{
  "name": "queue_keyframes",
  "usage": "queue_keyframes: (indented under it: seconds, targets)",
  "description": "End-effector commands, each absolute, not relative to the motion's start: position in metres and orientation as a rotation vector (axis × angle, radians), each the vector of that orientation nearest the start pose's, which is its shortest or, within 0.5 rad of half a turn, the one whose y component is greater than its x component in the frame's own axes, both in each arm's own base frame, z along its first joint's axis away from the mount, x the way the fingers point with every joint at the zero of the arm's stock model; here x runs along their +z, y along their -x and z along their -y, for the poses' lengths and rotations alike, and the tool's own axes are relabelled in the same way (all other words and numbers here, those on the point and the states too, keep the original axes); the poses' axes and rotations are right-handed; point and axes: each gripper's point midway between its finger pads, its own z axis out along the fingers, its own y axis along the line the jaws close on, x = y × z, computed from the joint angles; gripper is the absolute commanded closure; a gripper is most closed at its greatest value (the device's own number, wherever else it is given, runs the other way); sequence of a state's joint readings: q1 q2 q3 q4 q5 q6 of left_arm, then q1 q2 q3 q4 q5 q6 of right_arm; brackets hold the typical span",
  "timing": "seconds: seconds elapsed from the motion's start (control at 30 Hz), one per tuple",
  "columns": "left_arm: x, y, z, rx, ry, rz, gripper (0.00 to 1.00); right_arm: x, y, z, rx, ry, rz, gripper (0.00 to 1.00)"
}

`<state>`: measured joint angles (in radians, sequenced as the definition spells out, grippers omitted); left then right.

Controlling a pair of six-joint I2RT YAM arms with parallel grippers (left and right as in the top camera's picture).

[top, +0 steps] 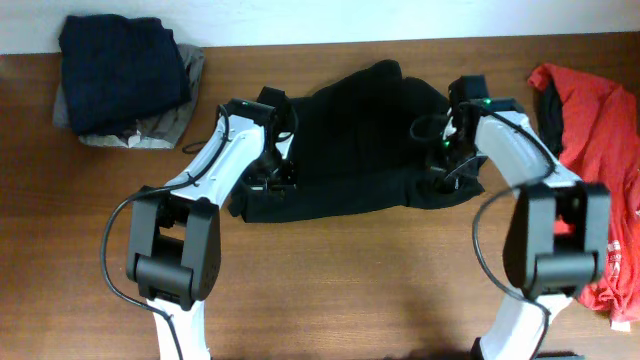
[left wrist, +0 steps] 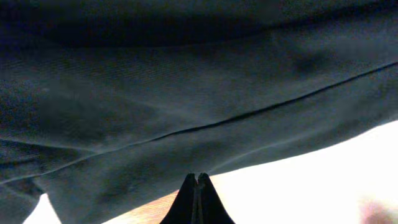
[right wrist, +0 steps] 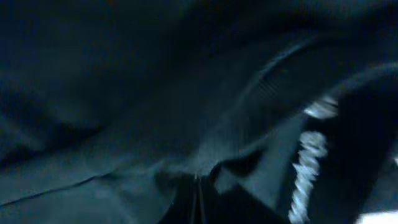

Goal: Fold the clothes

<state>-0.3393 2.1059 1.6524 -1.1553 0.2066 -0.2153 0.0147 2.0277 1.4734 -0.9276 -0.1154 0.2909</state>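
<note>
While clenched, the left gripper [left wrist: 198, 183] is pinching the black garment's [top: 350, 140] hem. The right gripper [right wrist: 198, 188] is squeezing its fold.

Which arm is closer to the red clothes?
Right. The right gripper is at the black fabric garment's edge beside the red fabric garment; the left gripper is at its far edge.

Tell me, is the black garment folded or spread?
Spread loosely and rumpled: the black garment lies wide across the table, upper edge bunched, no neat fold visible.
</note>
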Motion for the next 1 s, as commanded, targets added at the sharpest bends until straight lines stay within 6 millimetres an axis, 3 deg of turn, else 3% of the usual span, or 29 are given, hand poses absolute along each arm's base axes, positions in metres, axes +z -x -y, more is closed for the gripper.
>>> queue_keyframes:
  seconds: [0.0,0.23,0.43,0.6,0.97]
  targets:
    - [0.032,-0.349,0.168,-0.373,-0.204,-3.260,0.99,0.008,-0.389,-0.029,0.203,-0.411,-3.098,0.96]
    - [0.011,-0.346,0.147,-0.268,-0.161,-3.300,0.99,0.003,-0.388,-0.028,0.190,-0.418,-3.110,0.96]
    - [-0.005,-0.345,0.137,-0.371,-0.116,-3.349,0.99,0.003,-0.388,-0.028,0.191,-0.419,-3.110,0.96]
    - [-0.008,-0.352,0.107,-0.248,-0.045,-3.348,0.99,0.003,-0.388,-0.028,0.191,-0.419,-3.110,0.96]
    - [-0.013,-0.351,0.056,-0.215,0.171,-3.372,0.99,0.003,-0.388,-0.027,0.180,-0.419,-3.110,0.96]
